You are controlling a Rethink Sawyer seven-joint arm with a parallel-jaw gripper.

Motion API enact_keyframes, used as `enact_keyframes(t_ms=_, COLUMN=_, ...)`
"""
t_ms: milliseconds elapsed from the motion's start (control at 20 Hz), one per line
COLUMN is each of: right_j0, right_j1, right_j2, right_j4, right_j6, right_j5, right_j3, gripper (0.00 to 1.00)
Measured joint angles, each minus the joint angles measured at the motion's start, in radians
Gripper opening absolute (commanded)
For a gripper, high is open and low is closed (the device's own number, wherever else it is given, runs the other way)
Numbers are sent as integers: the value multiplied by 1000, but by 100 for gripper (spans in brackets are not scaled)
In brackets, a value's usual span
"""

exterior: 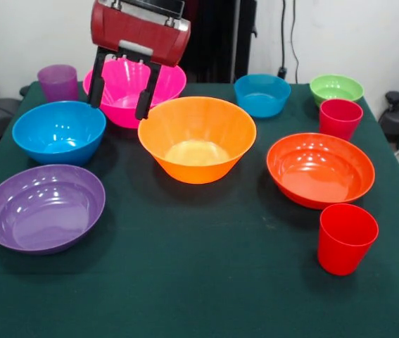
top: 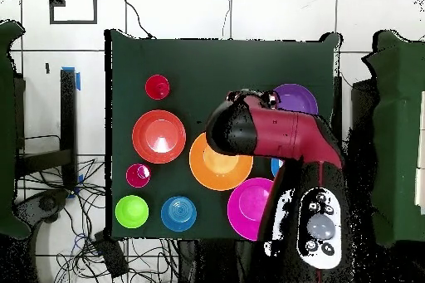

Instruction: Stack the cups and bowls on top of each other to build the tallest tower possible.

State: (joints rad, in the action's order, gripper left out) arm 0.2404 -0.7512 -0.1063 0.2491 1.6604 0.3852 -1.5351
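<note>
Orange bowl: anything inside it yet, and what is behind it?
The orange bowl is empty. Behind it sits the pink bowl, also empty as far as shows; the open gripper covers part of its inside.

Dark green table (exterior: 206,282), seven bowls (exterior: 197,139) and three cups (exterior: 346,238) standing apart, unstacked

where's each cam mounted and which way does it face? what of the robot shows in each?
Front view: sits across the table, looking along it toward the robot; only the gripper shows, open and empty, hanging in front of the pink bowl.
Overhead view: sits above, looking straight down, robot base at the bottom; the red and black arm reaches over the table.
Shared: orange bowl, red-orange bowl, green bowl, turned half round between views.
</note>
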Motion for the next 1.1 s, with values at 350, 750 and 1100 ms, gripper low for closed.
enact_keyframes(t_ms=350, right_j0=-28, right_j1=-20, right_j2=0, right_j4=-8, right_j6=0, right_j5=191, right_j3=88, gripper=100)
enact_keyframes(t_ms=750, right_j0=-42, right_j1=-56, right_j2=1, right_j4=-8, right_j6=0, right_j5=296, right_j3=163, gripper=100)
enact_keyframes(t_ms=1100, right_j0=-34, right_j1=-75, right_j2=2, right_j4=-7, right_j6=0, right_j5=270, right_j3=162, gripper=100)
